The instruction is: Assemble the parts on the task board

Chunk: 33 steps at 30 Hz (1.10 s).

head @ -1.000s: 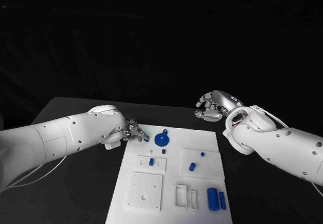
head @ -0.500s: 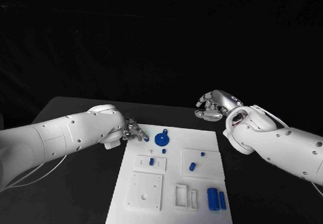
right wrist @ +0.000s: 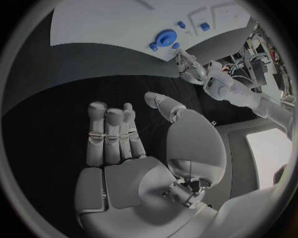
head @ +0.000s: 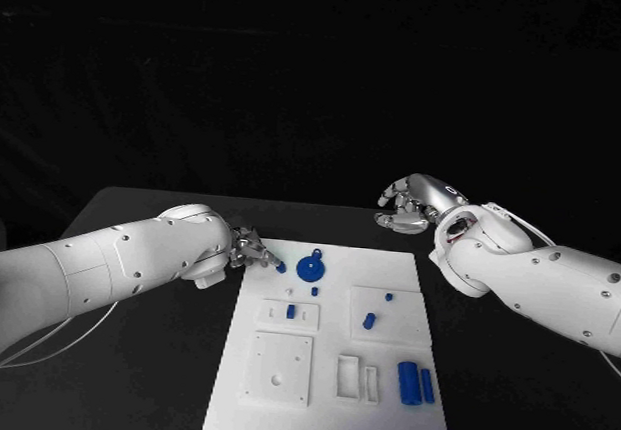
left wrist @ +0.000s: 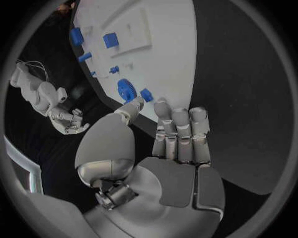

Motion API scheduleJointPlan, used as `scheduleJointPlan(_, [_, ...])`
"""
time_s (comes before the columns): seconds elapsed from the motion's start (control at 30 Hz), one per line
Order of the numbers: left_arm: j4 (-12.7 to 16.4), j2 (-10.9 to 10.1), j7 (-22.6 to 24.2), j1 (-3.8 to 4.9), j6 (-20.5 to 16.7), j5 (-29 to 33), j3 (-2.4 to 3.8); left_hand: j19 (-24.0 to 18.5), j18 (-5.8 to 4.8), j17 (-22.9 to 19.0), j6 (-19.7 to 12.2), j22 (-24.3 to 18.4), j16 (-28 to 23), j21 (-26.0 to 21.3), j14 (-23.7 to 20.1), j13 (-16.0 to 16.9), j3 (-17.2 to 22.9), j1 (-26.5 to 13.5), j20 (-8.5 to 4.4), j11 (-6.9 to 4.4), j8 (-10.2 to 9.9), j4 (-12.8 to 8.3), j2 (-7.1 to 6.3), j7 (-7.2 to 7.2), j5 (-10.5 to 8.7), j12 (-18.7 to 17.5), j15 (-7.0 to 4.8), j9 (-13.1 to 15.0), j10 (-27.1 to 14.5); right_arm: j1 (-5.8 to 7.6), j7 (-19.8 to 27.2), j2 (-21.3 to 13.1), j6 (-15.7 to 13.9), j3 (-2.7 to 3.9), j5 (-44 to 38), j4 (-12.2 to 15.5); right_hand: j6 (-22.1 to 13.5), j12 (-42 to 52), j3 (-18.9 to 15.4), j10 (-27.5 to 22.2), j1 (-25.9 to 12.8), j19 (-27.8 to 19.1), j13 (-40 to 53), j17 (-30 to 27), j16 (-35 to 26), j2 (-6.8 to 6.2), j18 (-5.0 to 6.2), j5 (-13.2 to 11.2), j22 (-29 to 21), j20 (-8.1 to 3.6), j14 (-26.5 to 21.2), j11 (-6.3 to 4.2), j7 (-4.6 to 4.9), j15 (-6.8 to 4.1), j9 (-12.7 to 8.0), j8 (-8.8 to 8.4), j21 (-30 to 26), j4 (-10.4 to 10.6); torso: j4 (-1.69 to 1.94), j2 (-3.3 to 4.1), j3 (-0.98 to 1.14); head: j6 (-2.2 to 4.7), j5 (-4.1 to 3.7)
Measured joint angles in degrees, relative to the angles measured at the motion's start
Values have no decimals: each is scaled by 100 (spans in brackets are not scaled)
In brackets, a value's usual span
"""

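Since a second ago the left robot hand (head: 255, 248) has crept slightly toward the far left corner of the flat white rectangular task board (head: 327, 417); everything else lies as before. Its thumb and a finger are open beside a small blue block-shaped part (left wrist: 146, 94) right at the board's far left edge, just beside the round blue toothed gear part (head: 311, 268), which lies on the board near its far edge. The other fingers (left wrist: 180, 130) are held straight and close together.

Nearer the board's middle sit several small blue pegs (head: 369, 320) on raised white square plates, and two long blue cylinders (head: 415, 382) lie side by side toward the near right corner.

Over the black counter (head: 125, 361), beyond the board's far right corner, the right robot hand (head: 415, 202) hovers with nothing in it, its fingers loosely curled and slightly apart.
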Motion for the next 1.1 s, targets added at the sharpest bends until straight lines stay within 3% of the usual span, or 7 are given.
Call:
scheduleJointPlan(0.2, [304, -188, 271, 3, -475, -121, 9, -199, -92, -109, -171, -54, -218, -192, -206, -131, 63, 205, 49, 80, 0, -170, -209, 96, 0, -249, 107, -3, -239, 0, 3, -22, 0, 0, 0, 4, 14, 0, 0, 1, 0, 0, 0, 0, 0, 0, 0, 0, 6, 0, 0, 1, 1, 0, 0, 0, 0, 0, 3, -3, 2, 13, -5])
scheduleJointPlan(0.3, [410, -253, 434, 4, -678, -299, 9, -331, -92, -181, -232, -93, -361, -319, -352, -214, 68, 374, 85, 121, 0, -303, -241, 140, 0, -409, 168, -7, -387, 0, 3, -33, 0, 0, 0, 7, 15, 0, 0, 9, 0, 0, 0, -1, 0, 0, 0, 0, 6, 0, 0, 9, 1, 0, 0, 0, 0, 0, 3, -3, 2, 16, -5])
scheduleJointPlan(0.37, [499, -286, 587, 4, -836, -501, 9, -348, -182, -207, -241, -108, -381, -349, -368, -252, 64, 526, 103, 130, 0, -436, -267, 148, 0, -449, 184, -7, -396, 0, 4, -45, 0, 0, 0, 9, 15, 0, 0, 9, 0, 0, -5, -1, 0, 0, 0, 0, 6, 0, 0, 9, 1, 1, 0, 0, 0, 0, 1, -2, 2, 20, 4])
scheduleJointPlan(0.63, [768, -312, 1007, 2, -1229, -1333, -8, -481, -181, -352, -349, -187, -676, -611, -535, -446, 58, 764, 154, 221, -22, -808, -319, 222, 0, -816, 330, -44, -527, 0, 5, -59, 2, 0, 1, 16, 15, 0, 0, 10, 0, 0, -5, -1, 0, 0, 0, 0, 5, 0, -1, 9, 0, 1, 0, 0, 0, 0, -1, 5, -2, 26, 12])
scheduleJointPlan(0.7, [777, -304, 1067, 1, -1293, -1538, -32, -481, -182, -375, -350, -193, -711, -630, -543, -479, 64, 824, 154, 223, -22, -875, -320, 222, 0, -876, 338, -51, -529, 0, 6, -60, 2, 0, 1, 18, 15, 0, 0, 10, 0, 1, -5, 3, 0, 0, 0, 0, 5, 1, -1, 9, -1, 1, 0, 0, 0, 0, -1, 7, -4, 27, 12])
scheduleJointPlan(0.9, [798, -272, 1170, -27, -1430, -2013, -207, -481, -181, -389, -351, -192, -736, -661, -538, -511, 96, 952, 154, 223, -22, -1014, -313, 222, 0, -919, 343, -59, -529, 0, 7, -64, 4, 0, 2, 24, 15, 0, 0, 10, 0, 1, -5, 4, 0, 0, 0, 0, 5, 1, -2, 10, -2, 2, 0, 0, 0, 0, 0, 8, -4, 38, 14])
scheduleJointPlan(1.1, [775, -231, 1182, -114, -1507, -2260, -223, -481, -180, -388, -340, -192, -736, -682, -521, -518, 86, 952, 154, 223, -22, -1036, -312, 210, 0, -940, 360, -59, -528, 0, 8, -64, 4, 0, 2, 29, 15, 0, 0, 11, 0, 1, -10, 3, 0, 0, 0, 0, 4, 1, -2, 10, -3, 2, 0, 0, 0, 0, -1, 9, -4, 40, 14])
